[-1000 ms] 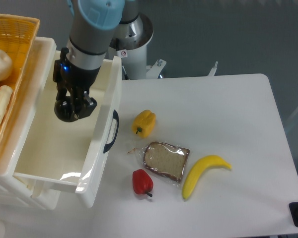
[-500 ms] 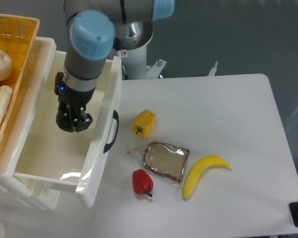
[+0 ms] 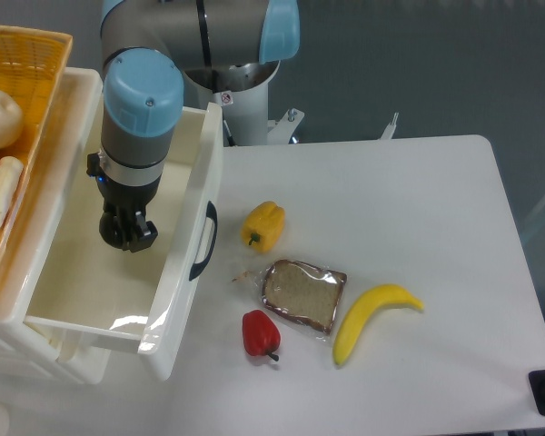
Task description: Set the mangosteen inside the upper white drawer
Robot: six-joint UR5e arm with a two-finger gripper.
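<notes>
The upper white drawer (image 3: pixel 193 173) is pulled open at the left, its black curved handle (image 3: pixel 205 241) facing the table. My gripper (image 3: pixel 127 234) points straight down inside the drawer, low over its floor. The fingers are closed around a dark rounded shape, the mangosteen (image 3: pixel 124 239), mostly hidden under the wrist and fingers from this view.
An orange woven basket (image 3: pixel 36 54) with pale items sits on top at the far left. On the table lie a yellow pepper (image 3: pixel 263 225), a bagged bread slice (image 3: pixel 302 293), a red pepper (image 3: pixel 261 333) and a banana (image 3: pixel 372 318). The arm's base (image 3: pixel 245 91) stands behind the drawer.
The gripper has gone lower and a little forward inside the drawer, with the dark ball still in it. The wrist has turned more upright, hiding most of the ball.
</notes>
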